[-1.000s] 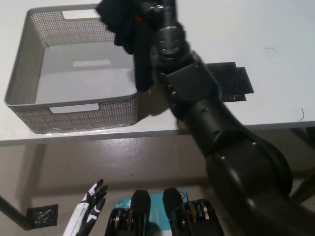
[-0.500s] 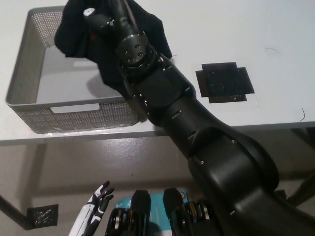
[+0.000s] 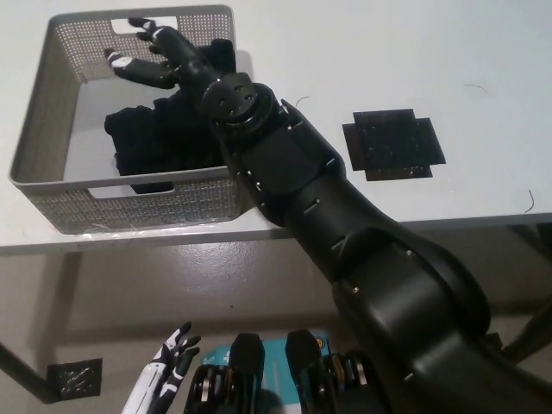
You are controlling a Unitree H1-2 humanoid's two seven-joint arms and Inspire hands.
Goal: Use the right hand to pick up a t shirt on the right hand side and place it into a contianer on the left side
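With the right hand (image 3: 151,56) stretched over the basket (image 3: 52,185), I see its fingers spread wide and holding nothing — the fingertips hang above the far left part of the basket's inside. Beneath and just behind the hand, the black t-shirt (image 3: 155,147) lies crumpled on the basket floor, bunched toward the near right corner, with a fold riding up against the right wall. I can see a pale rectangular patch of bare floor to the left of the cloth. My black right arm (image 3: 293,190) crosses the basket's right rim on its way in from the lower right.

On the white table (image 3: 388,52), well to the right of the basket, sits a flat black cross-shaped mat (image 3: 393,143). I can read no labels or writing on anything — not on the shirt, the basket or the mat.

My left hand (image 3: 164,371) rests low at the bottom left, below the table edge, fingers apart and empty.
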